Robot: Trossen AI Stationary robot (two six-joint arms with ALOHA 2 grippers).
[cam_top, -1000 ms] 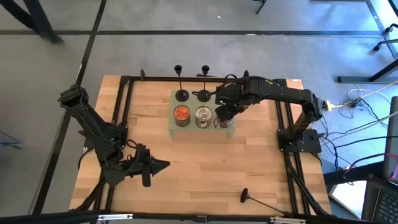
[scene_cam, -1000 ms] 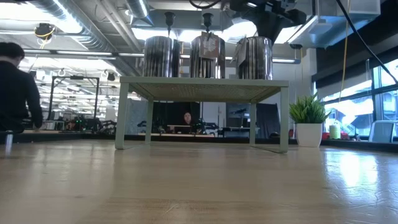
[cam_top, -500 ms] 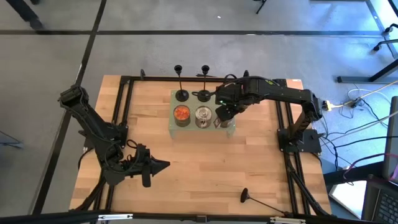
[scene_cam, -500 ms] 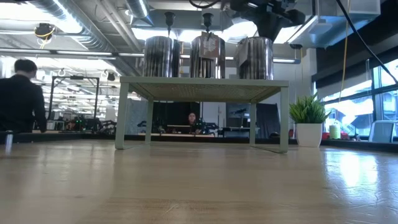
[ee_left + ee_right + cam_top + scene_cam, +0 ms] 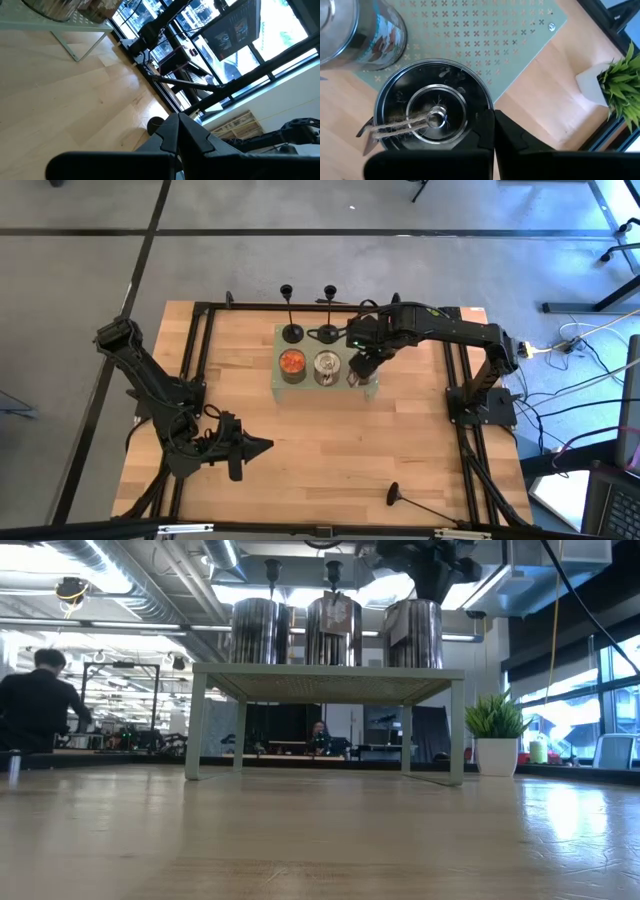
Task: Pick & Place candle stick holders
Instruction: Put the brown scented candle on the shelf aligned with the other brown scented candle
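Two black candle stick holders (image 5: 291,332) (image 5: 327,332) stand upright on their round bases along the far side of a pale green perforated stand (image 5: 305,346). Their stems show in the low view (image 5: 272,575) (image 5: 333,575). A third holder (image 5: 395,496) lies on its side on the table at the near right. My right gripper (image 5: 358,363) (image 5: 493,116) is shut, pointing down over the stand's right-hand can (image 5: 432,117), which has a twine tag on its lid. My left gripper (image 5: 268,446) (image 5: 178,117) is shut and rests at the near left. My right gripper's shut fingertips (image 5: 485,125) stand from above at the rim of the right-hand can's lid (image 5: 470,107). I cannot tell whether they touch it. The can stands upright on the stand.
An orange-topped can (image 5: 291,363) and a silver can (image 5: 325,365) stand beside the right-hand can on the stand, near the two upright holders. Black frame rails (image 5: 200,340) run along the table's edges. A potted plant (image 5: 495,730) stands beyond. A person (image 5: 40,705) is in the room behind.
My right gripper has kept over the right-hand can with only a slight shift. The person in the room behind has walked toward the picture's right.
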